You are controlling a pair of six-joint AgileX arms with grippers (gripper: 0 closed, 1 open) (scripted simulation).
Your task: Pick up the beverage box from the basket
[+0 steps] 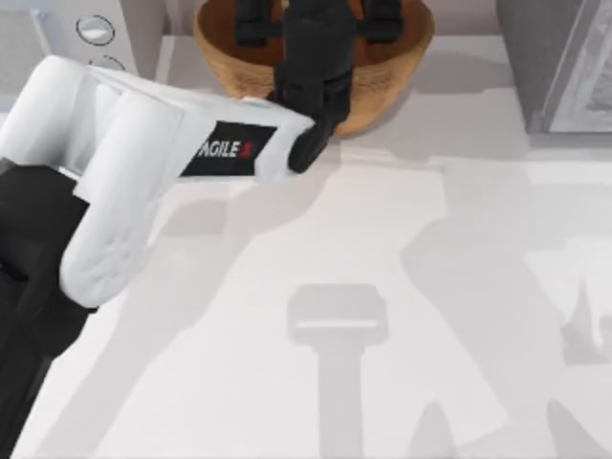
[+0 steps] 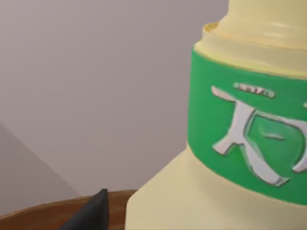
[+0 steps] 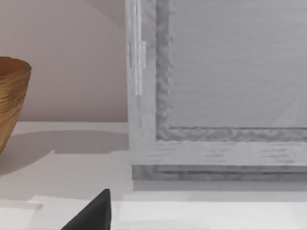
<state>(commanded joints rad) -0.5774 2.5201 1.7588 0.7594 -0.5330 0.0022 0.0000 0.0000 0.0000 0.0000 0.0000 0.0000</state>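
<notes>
Left arm reached over the basket (image 1: 382, 91)

The left gripper (image 1: 316, 24) is held above the basket; its finger spacing cannot be told. A pale-yellow, green-labelled bottle (image 2: 240, 143) is seen close by.

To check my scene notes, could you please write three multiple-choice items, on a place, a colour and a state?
1. In the top view, the round tan-brown woven basket stands at: A the top edge, middle; B the bottom left corner; C the right edge.
2. The label band on the pale-yellow container is: A red; B green; C blue.
3. The basket is: A upright; B on its side; C upside down.
A: the left gripper hangs over it there. B: left wrist view. A: its opening faces up. The right gripper faces a grey-framed panel.
</notes>
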